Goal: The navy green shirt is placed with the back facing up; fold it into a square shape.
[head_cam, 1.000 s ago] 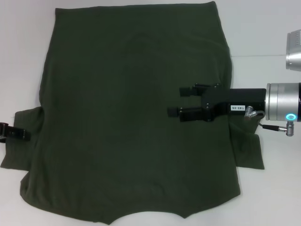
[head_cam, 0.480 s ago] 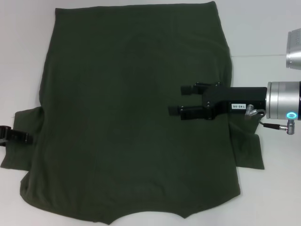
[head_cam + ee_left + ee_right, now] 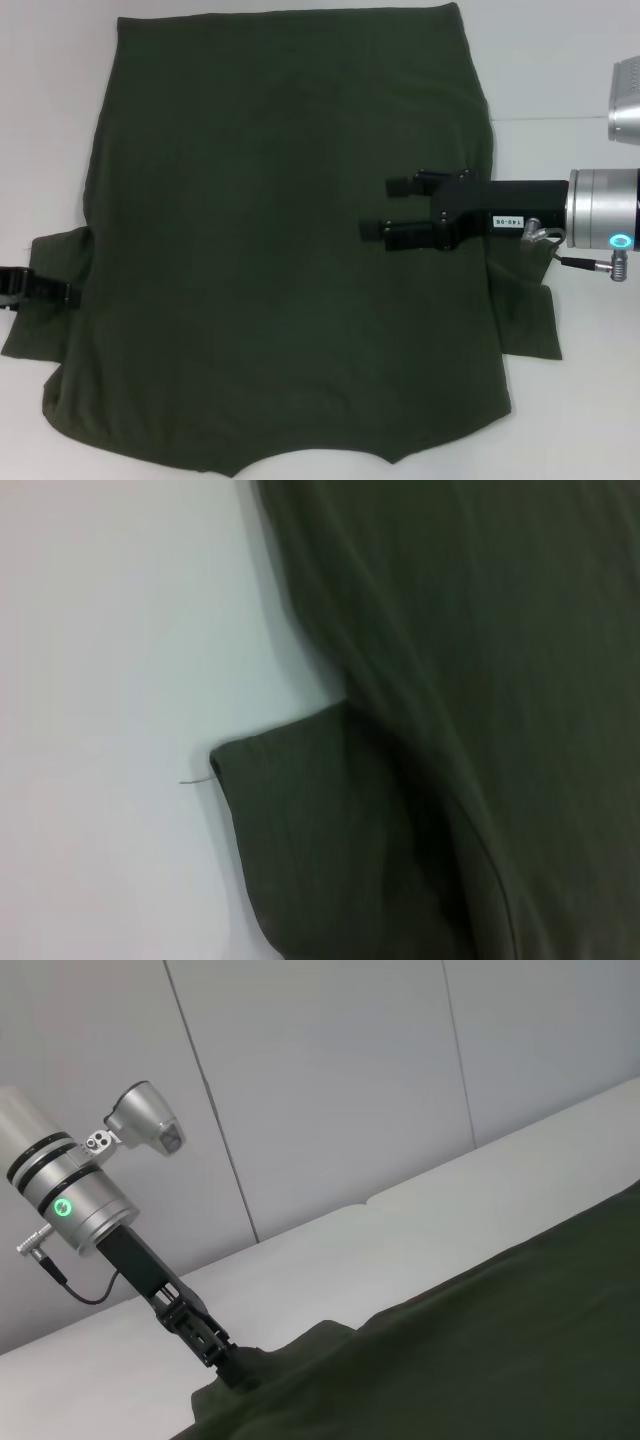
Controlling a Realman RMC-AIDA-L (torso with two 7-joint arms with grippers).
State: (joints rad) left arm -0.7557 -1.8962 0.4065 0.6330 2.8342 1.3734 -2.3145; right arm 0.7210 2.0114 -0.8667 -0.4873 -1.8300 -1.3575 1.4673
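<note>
Olive cloth: one navy green shirt [image 3: 280, 240], two grippers.

The navy green shirt [image 3: 290, 240] under me is soft, matt cloth, its weave fine and dull with only faint creases; a loose thread [image 3: 196, 779] sticks out at its sleeve hem. My right tool [image 3: 393, 208] is matt black plastic or coated metal, carrying a small white paper-like label [image 3: 508, 224], and joins a smooth, satin silver metal wrist [image 3: 604, 211]. My left tool [image 3: 35, 288] looks equally matt black. The table [image 3: 560, 60] is smooth, white and lightly glossy.
</note>
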